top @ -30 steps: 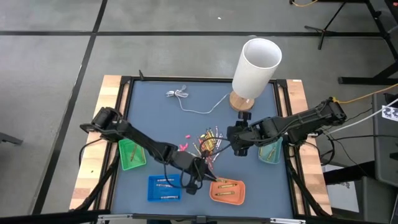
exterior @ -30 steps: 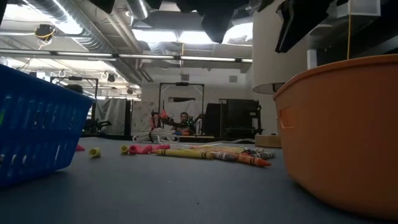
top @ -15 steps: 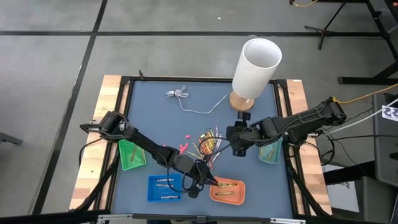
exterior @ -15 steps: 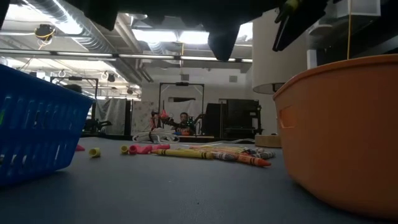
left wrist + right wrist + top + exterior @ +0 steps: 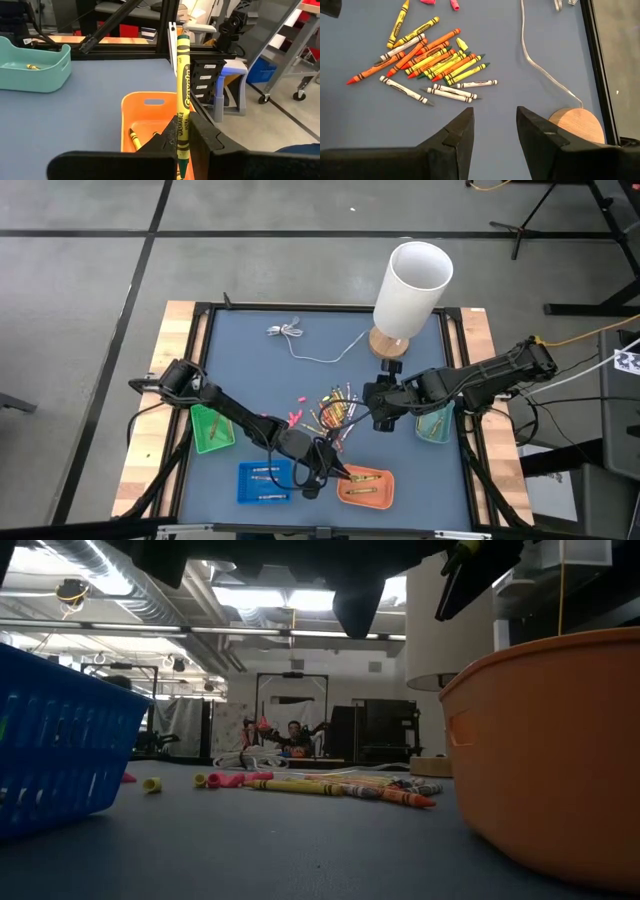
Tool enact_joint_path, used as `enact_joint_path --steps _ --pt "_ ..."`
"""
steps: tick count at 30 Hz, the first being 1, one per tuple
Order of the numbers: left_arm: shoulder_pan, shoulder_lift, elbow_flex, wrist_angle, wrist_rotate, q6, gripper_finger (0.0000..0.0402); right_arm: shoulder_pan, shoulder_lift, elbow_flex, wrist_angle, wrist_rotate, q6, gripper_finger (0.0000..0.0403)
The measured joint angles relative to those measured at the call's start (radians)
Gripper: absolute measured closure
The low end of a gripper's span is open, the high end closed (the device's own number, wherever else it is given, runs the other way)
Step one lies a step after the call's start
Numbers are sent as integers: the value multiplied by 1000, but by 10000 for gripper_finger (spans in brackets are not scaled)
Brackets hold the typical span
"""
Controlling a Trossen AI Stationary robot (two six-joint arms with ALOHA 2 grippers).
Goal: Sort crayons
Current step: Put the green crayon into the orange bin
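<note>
Four trays (image 5: 364, 488), one lamp (image 5: 410, 290), one cable (image 5: 310, 348), many crayons (image 5: 427, 62).

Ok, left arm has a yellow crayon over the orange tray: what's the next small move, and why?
Probably lower a little and open the jaws. The left gripper is shut on the yellow crayon, held upright just above the orange tray, which already holds a yellow crayon. The right gripper waits open near the pile.

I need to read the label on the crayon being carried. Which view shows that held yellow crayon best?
The left wrist view: the yellow paper-wrapped crayon stands upright, close, clamped in the left pincer over the orange plastic tray. The high view shows it hidden under the arm; the low and right wrist views miss it.
</note>
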State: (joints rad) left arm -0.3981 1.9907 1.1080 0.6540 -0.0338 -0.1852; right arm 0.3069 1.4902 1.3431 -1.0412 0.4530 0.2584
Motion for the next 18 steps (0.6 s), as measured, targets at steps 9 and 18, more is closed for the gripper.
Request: enact_joint_path --steps 9,18 --pt "5 0 0 27 0 0 393 0 0 0 0 0 0 256" --pt "5 0 0 38 -1 3 393 0 0 0 0 0 0 256"
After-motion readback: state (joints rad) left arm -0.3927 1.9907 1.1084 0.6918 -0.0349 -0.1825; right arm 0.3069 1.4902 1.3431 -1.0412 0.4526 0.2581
